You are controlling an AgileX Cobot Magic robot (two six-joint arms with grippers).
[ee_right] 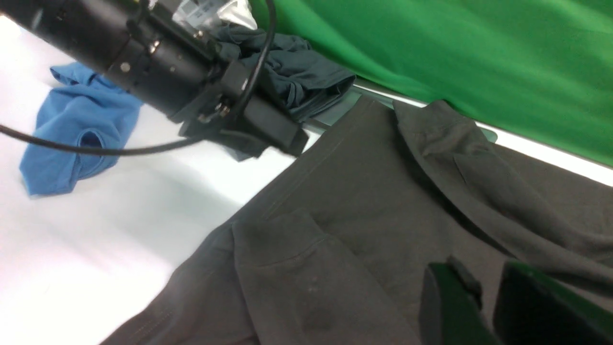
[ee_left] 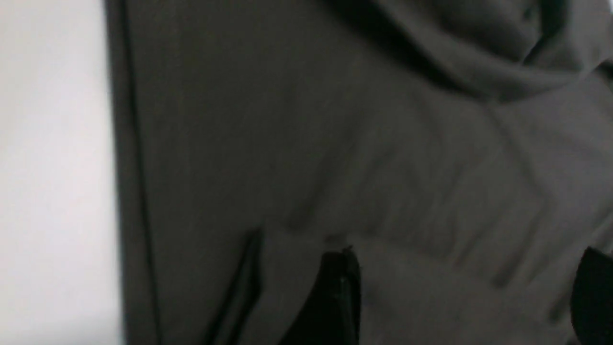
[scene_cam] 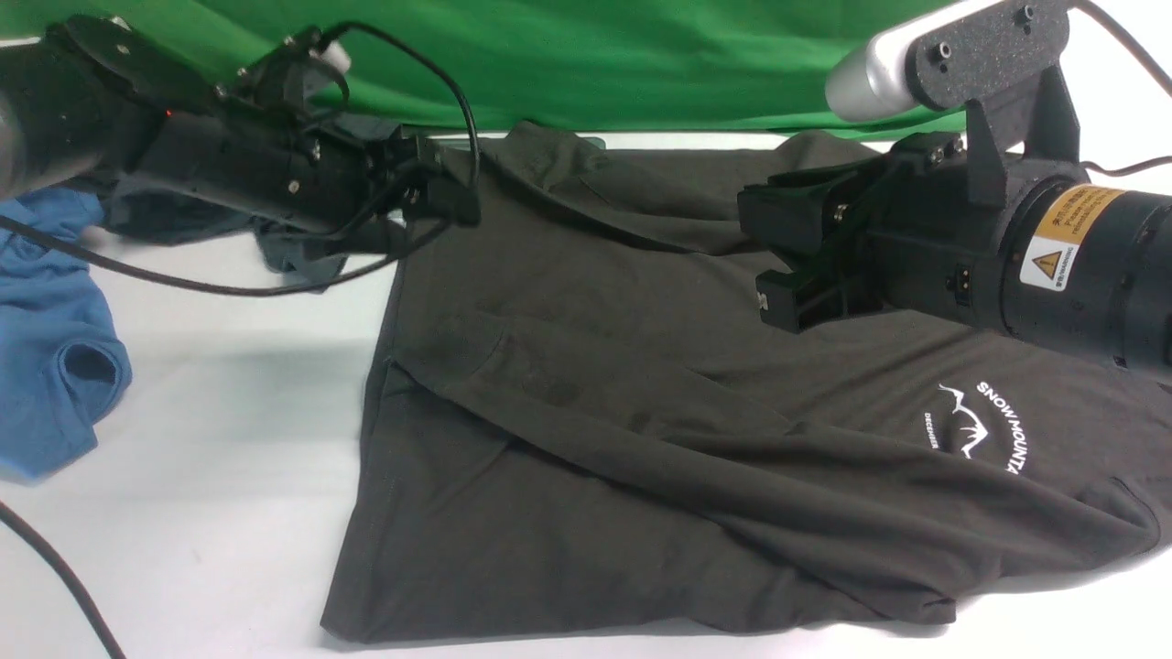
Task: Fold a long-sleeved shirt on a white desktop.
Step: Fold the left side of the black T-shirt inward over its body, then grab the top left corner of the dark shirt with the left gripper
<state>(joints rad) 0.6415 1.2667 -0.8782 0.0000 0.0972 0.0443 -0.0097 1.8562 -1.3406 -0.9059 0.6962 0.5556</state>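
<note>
1. Location: We find the long-sleeved shirt point(scene_cam: 586, 384) lying spread on the table point(scene_cam: 229, 412). Its long axis runs left to right. The hem edge faces the robot's left, and the white chest logo point(scene_cam: 975, 430) sits toward its right.
2. Sleeves: One sleeve point(scene_cam: 641, 430) lies diagonally across the near half of the body. The other sleeve point(scene_cam: 568, 165) lies along the far side, by the green backdrop point(scene_cam: 595, 55).
3. Left fingers point(ee_left: 335, 297): They stand wide apart, released and holding nothing. They hang over the shirt's far left corner, with the hem edge and bare table just beside them. They do not touch the cloth.
4. Right fingers point(ee_right: 445, 306): They stand a narrow gap apart, and we see no cloth between them. They hover over the far half of the shirt, toward the logo end.
5. Governing relation: The shirt lies below and nearward of both sets of fingers. The left arm point(scene_cam: 229, 165) is nearer the hem end and the right arm point(scene_cam: 1007, 247) is nearer the logo end. We judge that the next fold calls for each to take hold at its own end.
6. Count:
   - one dark shirt, with two sleeves and one logo
   - one blue garment point(scene_cam: 55, 339), well apart to the left
   - one slate-grey garment point(ee_right: 297, 72), under the left arm
   - two arms
   - one table
</note>
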